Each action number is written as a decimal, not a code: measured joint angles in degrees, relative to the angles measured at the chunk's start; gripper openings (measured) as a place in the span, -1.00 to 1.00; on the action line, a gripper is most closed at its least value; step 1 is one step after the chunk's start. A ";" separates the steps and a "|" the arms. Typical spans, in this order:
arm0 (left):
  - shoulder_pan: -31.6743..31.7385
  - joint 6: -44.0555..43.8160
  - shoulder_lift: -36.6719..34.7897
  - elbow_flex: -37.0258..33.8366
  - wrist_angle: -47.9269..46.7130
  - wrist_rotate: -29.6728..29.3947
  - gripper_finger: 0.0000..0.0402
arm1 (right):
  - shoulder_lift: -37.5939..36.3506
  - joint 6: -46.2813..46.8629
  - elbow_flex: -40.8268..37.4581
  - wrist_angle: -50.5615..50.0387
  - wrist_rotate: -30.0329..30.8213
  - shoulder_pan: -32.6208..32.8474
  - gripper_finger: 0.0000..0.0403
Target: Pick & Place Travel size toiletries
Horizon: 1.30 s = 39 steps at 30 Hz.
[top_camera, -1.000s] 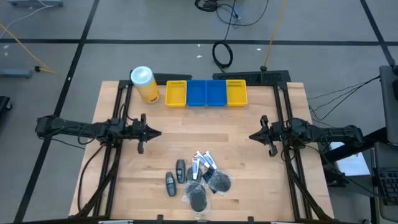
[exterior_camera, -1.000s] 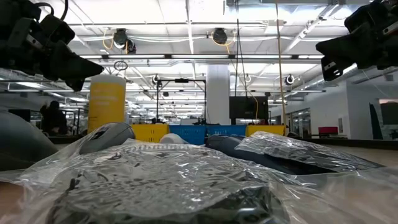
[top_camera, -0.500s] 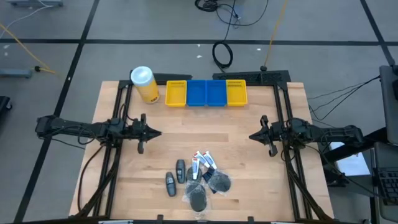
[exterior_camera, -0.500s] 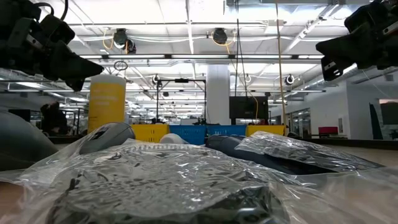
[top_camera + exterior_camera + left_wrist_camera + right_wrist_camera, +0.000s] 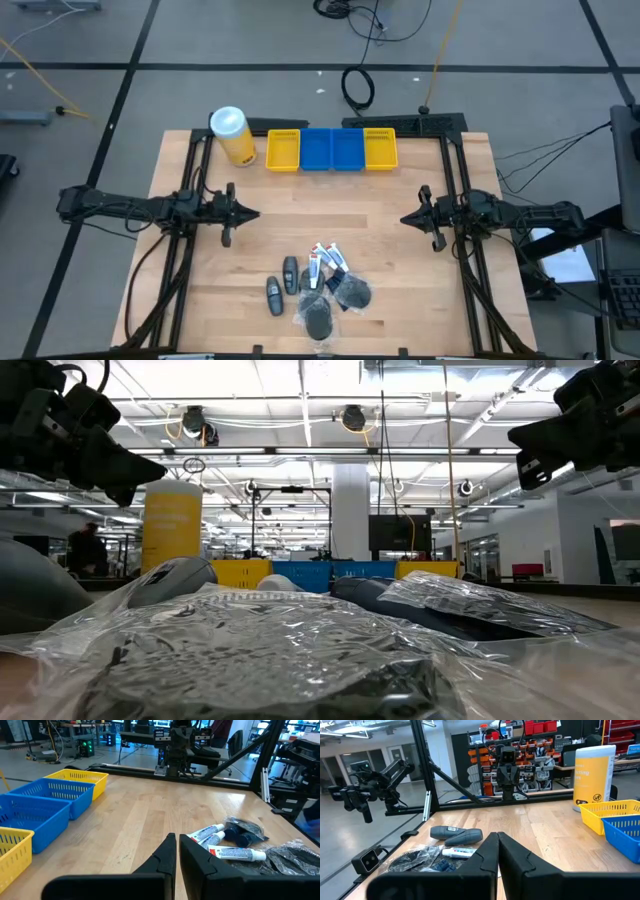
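The left tool hangs over the desk's left side with its fingers together, holding nothing. The right tool hangs over the right side, fingers together too, also empty. Between them, at the near edge, the toiletries lie in a cluster: black puffs in clear wrap, dark oval bottles and small white tubes. Along the far edge stand yellow and blue bins, with a yellow canister beside them.

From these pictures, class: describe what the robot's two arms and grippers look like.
Both arms are black, slender and jointed, with thin dark cables alongside. The left gripper and right gripper each end in two matte black, angular fingers tapering to narrow wedge tips. No markings are visible.
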 joint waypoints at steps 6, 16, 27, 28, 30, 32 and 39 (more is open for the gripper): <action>0.01 0.00 0.00 0.01 0.00 0.01 -0.89 | 0.00 -0.01 0.00 0.00 0.00 0.00 -1.00; 0.01 0.00 0.00 0.00 0.00 0.00 -0.89 | 0.02 -0.01 0.02 0.00 0.00 0.01 -1.00; -0.03 0.02 -0.01 0.00 0.76 -1.99 -0.89 | 0.02 -0.01 0.00 1.56 0.09 -0.04 -1.00; -0.03 0.04 0.00 0.00 0.76 -2.90 -0.89 | 0.02 -0.01 0.00 1.49 0.09 -0.04 -1.00; 0.01 -0.03 -0.02 -0.01 0.79 -3.46 -0.89 | 0.02 -0.07 0.00 1.57 0.09 -0.04 -1.00; 0.01 -0.07 -0.02 0.01 0.81 -3.14 -0.89 | 0.02 -0.49 0.00 1.88 0.19 -0.04 -1.00; 0.01 -0.04 -0.01 -0.01 0.87 -3.04 -0.89 | 0.02 0.34 0.00 2.18 0.02 -0.04 -1.00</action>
